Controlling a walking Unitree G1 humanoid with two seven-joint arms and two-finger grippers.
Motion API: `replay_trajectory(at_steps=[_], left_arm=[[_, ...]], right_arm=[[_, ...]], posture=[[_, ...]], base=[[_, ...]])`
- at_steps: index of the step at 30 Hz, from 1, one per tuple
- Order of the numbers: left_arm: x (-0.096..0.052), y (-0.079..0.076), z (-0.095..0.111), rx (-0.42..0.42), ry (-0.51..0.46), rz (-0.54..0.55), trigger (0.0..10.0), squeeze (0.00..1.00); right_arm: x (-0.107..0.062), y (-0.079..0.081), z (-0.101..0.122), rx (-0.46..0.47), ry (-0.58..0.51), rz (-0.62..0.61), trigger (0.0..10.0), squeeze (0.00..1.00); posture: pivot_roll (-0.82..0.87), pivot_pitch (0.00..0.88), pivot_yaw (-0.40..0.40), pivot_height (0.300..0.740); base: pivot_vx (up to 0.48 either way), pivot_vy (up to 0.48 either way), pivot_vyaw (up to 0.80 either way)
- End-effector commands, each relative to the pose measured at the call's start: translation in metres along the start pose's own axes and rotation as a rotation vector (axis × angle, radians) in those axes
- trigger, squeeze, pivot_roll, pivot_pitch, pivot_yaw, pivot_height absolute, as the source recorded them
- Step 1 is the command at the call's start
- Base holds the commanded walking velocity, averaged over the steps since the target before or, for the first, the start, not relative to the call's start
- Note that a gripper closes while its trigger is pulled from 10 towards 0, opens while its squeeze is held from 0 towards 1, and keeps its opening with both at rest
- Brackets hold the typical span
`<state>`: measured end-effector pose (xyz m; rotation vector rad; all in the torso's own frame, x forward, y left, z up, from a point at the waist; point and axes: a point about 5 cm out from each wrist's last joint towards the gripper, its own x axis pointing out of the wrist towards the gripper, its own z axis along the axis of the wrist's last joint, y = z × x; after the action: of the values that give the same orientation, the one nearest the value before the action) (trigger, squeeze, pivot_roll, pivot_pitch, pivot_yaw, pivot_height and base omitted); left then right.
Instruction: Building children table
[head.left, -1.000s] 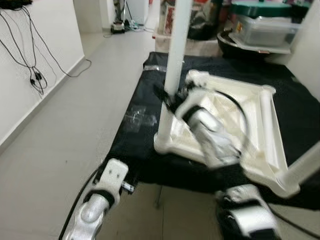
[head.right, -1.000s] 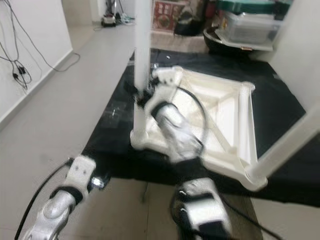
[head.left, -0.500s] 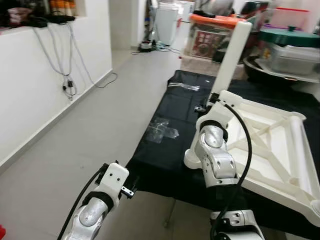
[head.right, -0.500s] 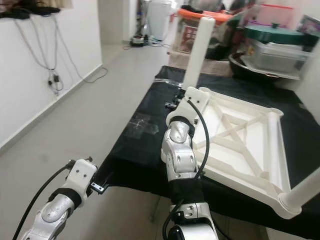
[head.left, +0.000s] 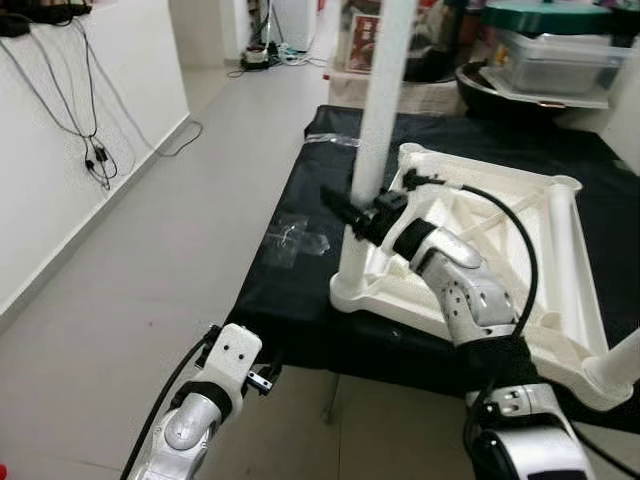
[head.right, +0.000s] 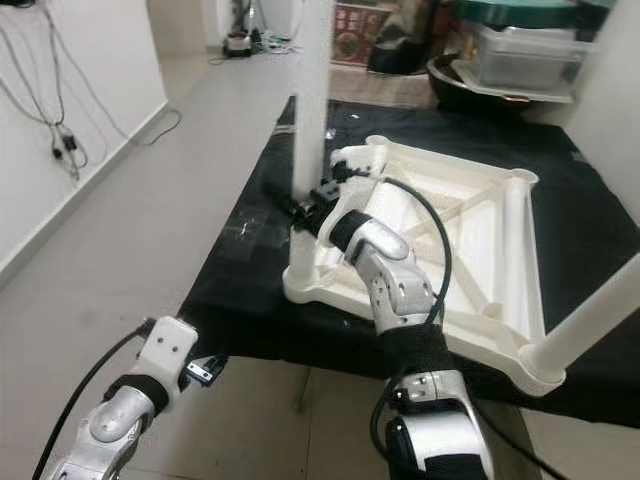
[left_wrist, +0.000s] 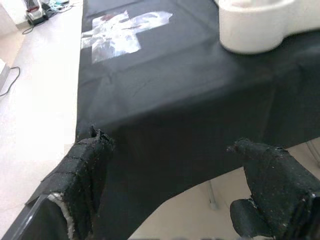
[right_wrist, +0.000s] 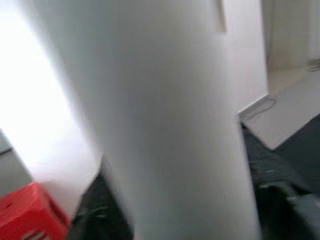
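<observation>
A white children's table (head.left: 560, 260) lies upside down on a black cloth (head.left: 300, 270). One white leg (head.left: 385, 90) stands upright in its near left corner socket (left_wrist: 255, 25). My right gripper (head.left: 352, 212) is shut on this leg partway up, well above the socket; in the right wrist view the leg (right_wrist: 165, 125) looms very close. A second leg (head.right: 590, 320) sticks out at the near right corner. My left gripper (left_wrist: 167, 147) hangs open and empty below the cloth's front edge, its fingers (left_wrist: 85, 165) wide apart.
Strips of clear tape are stuck on the cloth left of the table. Storage bins and lidded boxes (head.left: 550, 55) crowd the back. A white wall with hanging cables (head.left: 95, 150) runs along the left, with open grey floor (head.left: 180, 260) between it and the cloth.
The head view has swung and tipped between frames. My right gripper stays partway up the leg throughout. The left arm keeps hanging low by the cloth's edge.
</observation>
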<state>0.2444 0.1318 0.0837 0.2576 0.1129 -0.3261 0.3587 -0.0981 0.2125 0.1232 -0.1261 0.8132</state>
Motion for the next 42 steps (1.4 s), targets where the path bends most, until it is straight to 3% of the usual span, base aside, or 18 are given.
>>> replay_trajectory(at_steps=[1, 2, 3, 5, 6, 7, 8, 9, 10, 11, 12, 16, 24, 25, 30, 32, 38, 42], left_arm=[[0.001, -0.001, 0.000, -0.008, 0.006, -0.003, 10.0, 0.00], [0.001, -0.001, 0.000, -0.008, 0.006, -0.003, 10.0, 0.00], [0.001, 0.000, 0.001, -0.006, 0.004, -0.001, 10.0, 0.00], [-0.002, 0.002, -0.002, -0.002, 0.010, 0.007, 10.0, 0.00], [-0.003, 0.002, -0.003, -0.002, 0.013, 0.010, 10.0, 0.00], [-0.003, 0.002, -0.003, -0.002, 0.013, 0.010, 10.0, 0.00], [-0.005, 0.001, -0.004, -0.004, 0.016, 0.010, 10.0, 0.00], [-0.005, 0.001, -0.004, -0.004, 0.016, 0.010, 10.0, 0.00], [-0.005, -0.001, -0.005, -0.006, 0.018, 0.007, 10.0, 0.00], [-0.005, -0.001, -0.005, -0.006, 0.018, 0.007, 10.0, 0.00], [-0.006, -0.003, -0.006, -0.008, 0.020, 0.004, 10.0, 0.00], [-0.002, -0.004, -0.002, -0.014, 0.012, -0.002, 10.0, 0.00], [0.002, -0.004, -0.002, -0.011, 0.008, -0.013, 10.0, 0.00], [0.002, -0.007, -0.001, -0.015, 0.006, -0.014, 10.0, 0.00], [0.003, -0.012, -0.001, -0.023, 0.002, -0.019, 10.0, 0.00], [0.002, -0.011, 0.001, -0.023, 0.000, -0.013, 10.0, 0.00], [0.001, -0.005, 0.003, -0.020, -0.010, 0.011, 10.0, 0.00], [-0.004, 0.004, 0.004, -0.015, -0.019, 0.071, 10.0, 0.00]], right_arm=[[0.010, 0.017, -0.018, 0.034, 0.062, 0.115, 3.5, 0.00], [0.010, 0.017, -0.018, 0.034, 0.062, 0.115, 3.5, 0.00], [0.013, 0.014, -0.028, 0.030, 0.109, 0.047, 0.0, 0.00], [0.010, -0.022, -0.048, 0.057, 0.232, -0.537, 0.0, 0.00], [-0.004, -0.038, -0.056, 0.077, 0.282, -0.828, 0.0, 0.00], [-0.004, -0.038, -0.056, 0.077, 0.282, -0.828, 0.0, 0.00], [-0.026, -0.049, -0.066, 0.106, 0.322, -1.090, 0.0, 0.00], [-0.026, -0.049, -0.066, 0.106, 0.322, -1.090, 0.0, 0.00], [-0.049, -0.052, -0.074, 0.095, 0.336, -1.279, 0.0, 0.00], [-0.049, -0.052, -0.074, 0.095, 0.336, -1.279, 0.0, 0.00], [-0.065, -0.053, -0.079, 0.082, 0.342, -1.387, 0.0, 0.00], [-0.088, -0.049, -0.091, 0.043, 0.367, -1.449, 0.0, 0.00], [-0.095, -0.057, -0.085, -0.025, 0.384, -1.569, 0.0, 0.00], [-0.091, -0.056, -0.081, -0.027, 0.378, -1.558, 10.0, 0.00], [-0.083, -0.052, -0.077, -0.021, 0.358, -1.515, 10.0, 0.00], [-0.070, -0.044, -0.070, 0.021, 0.258, -1.391, 10.0, 1.00], [-0.063, -0.036, -0.059, 0.027, 0.153, -1.305, 10.0, 1.00], [-0.065, -0.022, -0.048, -0.052, 0.135, -1.145, 10.0, 1.00]], posture=[[0.15, 0.000, -0.074, 0.740], [0.15, 0.000, -0.074, 0.740], [0.15, 0.000, -0.080, 0.740], [0.15, 0.000, -0.084, 0.740], [0.15, 0.000, -0.082, 0.740], [0.15, 0.000, -0.082, 0.740], [0.14, 0.000, -0.081, 0.740], [0.14, 0.000, -0.081, 0.740], [0.14, 0.000, -0.075, 0.740], [0.14, 0.000, -0.075, 0.740], [0.14, 0.000, -0.075, 0.740], [0.12, 0.000, -0.059, 0.740], [0.09, 0.000, -0.056, 0.740], [0.10, 0.000, -0.059, 0.740], [0.10, 0.000, -0.061, 0.740], [0.11, 0.000, -0.072, 0.740], [0.11, 0.000, -0.077, 0.740], [0.09, 0.000, -0.083, 0.740]], base=[[0.000, 0.000, 0.00], [0.000, 0.000, 0.00], [0.000, 0.000, 0.00], [0.000, 0.000, 0.00], [0.000, 0.000, 0.00], [0.000, 0.000, 0.00], [0.000, 0.000, 0.00], [0.000, 0.000, 0.00], [0.000, 0.000, 0.00], [0.000, 0.000, 0.00], [0.000, 0.000, 0.00], [0.000, 0.000, 0.00], [0.000, 0.000, 0.00], [0.000, 0.000, 0.00], [0.000, 0.000, 0.00], [0.000, 0.000, 0.00], [0.000, 0.000, 0.00], [0.000, 0.000, 0.00]])
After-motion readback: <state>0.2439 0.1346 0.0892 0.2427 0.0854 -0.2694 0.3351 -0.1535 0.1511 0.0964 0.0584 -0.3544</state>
